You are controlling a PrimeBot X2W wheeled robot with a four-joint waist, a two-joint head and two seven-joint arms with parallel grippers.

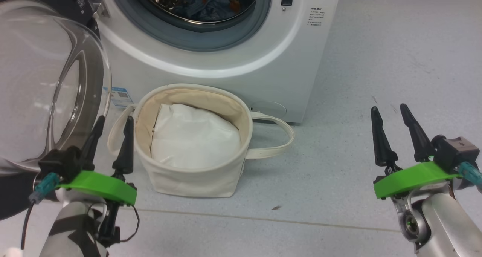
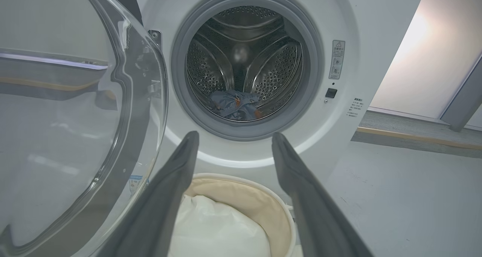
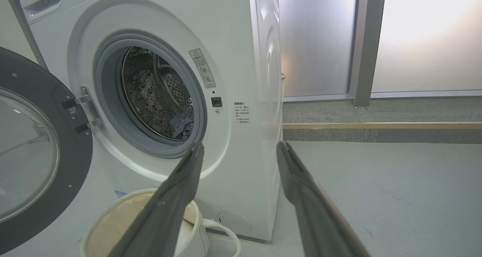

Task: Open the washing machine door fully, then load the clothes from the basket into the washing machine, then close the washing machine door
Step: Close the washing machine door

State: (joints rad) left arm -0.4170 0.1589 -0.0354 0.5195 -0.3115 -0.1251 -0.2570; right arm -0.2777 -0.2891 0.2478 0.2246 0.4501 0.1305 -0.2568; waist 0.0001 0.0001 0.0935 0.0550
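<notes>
The washing machine [image 1: 241,57] stands with its door [image 1: 45,83] swung wide open to the left, glass bowl bulging toward me. Blue clothes [image 1: 211,2] with orange print lie inside the steel drum [image 2: 244,61]; the left wrist view shows the clothes [image 2: 235,104] at the drum's bottom, and the right wrist view shows the clothes [image 3: 182,123] there too. The cream basket [image 1: 233,166] sits on the floor before the machine, holding only white padding [image 1: 194,136]. My left gripper [image 1: 113,119] is open beside the basket's left rim, just under the door. My right gripper [image 1: 389,108] is open, empty, over bare floor to the right.
A blue sticker [image 1: 121,95] sits near the machine's base. Grey floor [image 1: 376,80] spreads right of the machine. In the right wrist view a raised kerb [image 3: 376,130] and frosted panels [image 3: 316,42] lie behind the machine.
</notes>
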